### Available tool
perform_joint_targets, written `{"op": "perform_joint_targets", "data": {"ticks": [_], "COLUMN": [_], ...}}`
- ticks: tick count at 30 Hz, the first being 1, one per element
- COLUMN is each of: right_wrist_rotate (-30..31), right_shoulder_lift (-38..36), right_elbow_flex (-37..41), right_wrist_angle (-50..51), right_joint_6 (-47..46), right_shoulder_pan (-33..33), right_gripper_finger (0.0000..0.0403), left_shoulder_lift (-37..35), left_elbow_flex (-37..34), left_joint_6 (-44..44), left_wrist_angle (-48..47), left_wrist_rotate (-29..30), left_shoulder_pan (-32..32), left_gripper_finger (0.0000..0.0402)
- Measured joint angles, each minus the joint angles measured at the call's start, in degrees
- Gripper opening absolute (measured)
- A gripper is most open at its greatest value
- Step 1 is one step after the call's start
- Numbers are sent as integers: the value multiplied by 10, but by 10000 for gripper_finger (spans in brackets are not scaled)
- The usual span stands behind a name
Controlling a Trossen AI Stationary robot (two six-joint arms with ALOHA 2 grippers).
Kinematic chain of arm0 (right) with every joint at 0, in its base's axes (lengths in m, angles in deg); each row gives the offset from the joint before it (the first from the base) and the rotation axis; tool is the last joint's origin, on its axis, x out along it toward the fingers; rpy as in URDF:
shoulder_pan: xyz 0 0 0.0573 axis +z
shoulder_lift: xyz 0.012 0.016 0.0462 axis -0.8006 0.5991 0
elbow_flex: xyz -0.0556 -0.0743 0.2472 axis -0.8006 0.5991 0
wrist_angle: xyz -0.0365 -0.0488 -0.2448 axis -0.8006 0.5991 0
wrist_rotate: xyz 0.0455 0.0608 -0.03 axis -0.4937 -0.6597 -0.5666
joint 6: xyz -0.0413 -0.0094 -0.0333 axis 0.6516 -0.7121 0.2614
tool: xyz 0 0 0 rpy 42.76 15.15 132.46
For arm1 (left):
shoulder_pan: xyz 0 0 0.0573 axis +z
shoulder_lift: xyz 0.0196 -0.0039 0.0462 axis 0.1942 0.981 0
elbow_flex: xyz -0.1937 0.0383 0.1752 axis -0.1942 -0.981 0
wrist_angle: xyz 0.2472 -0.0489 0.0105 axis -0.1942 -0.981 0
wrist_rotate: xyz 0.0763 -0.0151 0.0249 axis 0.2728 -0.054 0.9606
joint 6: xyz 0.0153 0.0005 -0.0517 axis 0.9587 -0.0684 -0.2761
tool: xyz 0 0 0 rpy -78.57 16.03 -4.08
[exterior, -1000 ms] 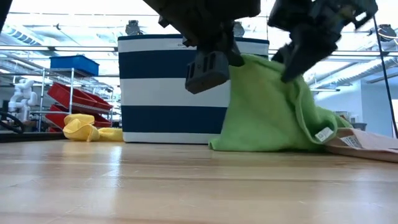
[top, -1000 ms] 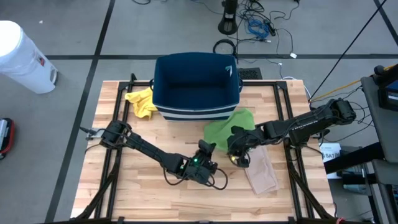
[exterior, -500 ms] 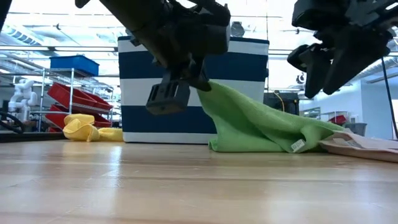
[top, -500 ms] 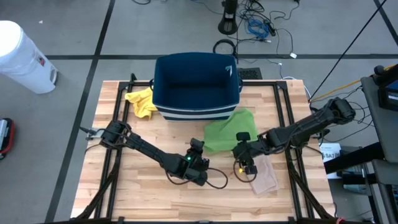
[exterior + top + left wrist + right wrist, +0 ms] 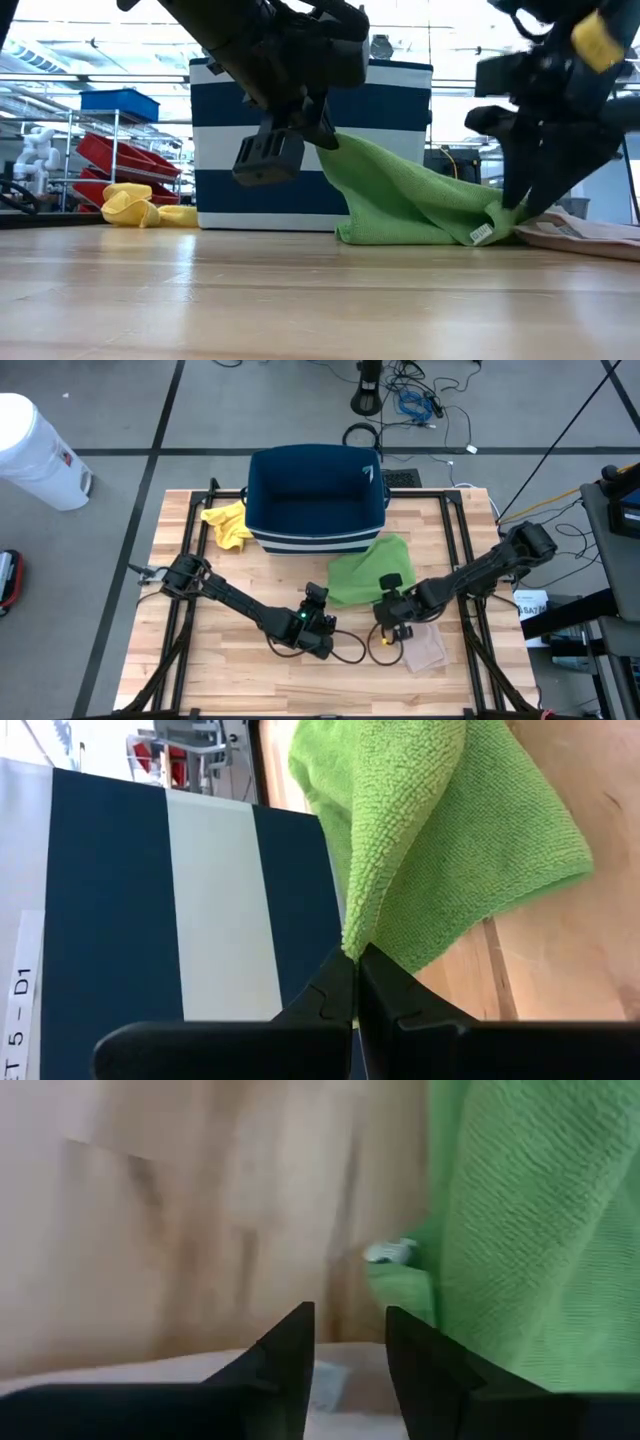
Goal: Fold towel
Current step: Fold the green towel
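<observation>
A green towel (image 5: 368, 570) lies in front of the striped bin, its far part resting on the table. My left gripper (image 5: 355, 960) is shut on one corner, raised above the wood (image 5: 326, 136). My right gripper (image 5: 350, 1330) stands open, pointing steeply down beside the towel's labelled corner (image 5: 481, 234), over the far edge of a tan towel (image 5: 425, 645). Whether its fingertips (image 5: 520, 205) touch either cloth I cannot tell. My left gripper pinches the green towel's corner (image 5: 352, 942) between its two shut fingers. The fingers come from the table's near side, slanting slightly down. The corner is lifted clear, and the cloth slopes from it down to the part lying on the table (image 5: 420, 215).
A navy and white striped bin (image 5: 315, 500) stands at the table's far middle, just behind the green towel. A crumpled yellow cloth (image 5: 228, 525) lies left of the bin. The tan towel lies flat at the near right. Bare wood (image 5: 220, 660) lies at the near left.
My right gripper has let go of the green towel's right part, which has dropped from a raised peak onto the table. That gripper has then sunk, tipping downward, toward the labelled corner. My left gripper has gone a little down and left with its corner.
</observation>
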Motion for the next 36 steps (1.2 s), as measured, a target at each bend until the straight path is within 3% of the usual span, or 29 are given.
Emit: {"op": "perform_joint_targets", "data": {"ticks": [11,24,36], "right_wrist_rotate": [12,54,-33], "right_shoulder_lift": [22,22,22], "right_elbow_flex": [0,0,0], "right_wrist_angle": [-68,-57,-29], "right_joint_6": [43,111,95], "right_shoulder_pan": [0,-29,-52], "right_gripper_finger": [98,98,98], "left_shoulder_lift": [0,0,0], "left_elbow_flex": [0,0,0], "left_joint_6": [-13,-15,-15], "left_wrist_angle": [0,2,2], "left_wrist_rotate": [-19,-19,-20], "left_shoulder_pan": [0,0,0], "left_gripper_finger": [0,0,0]}}
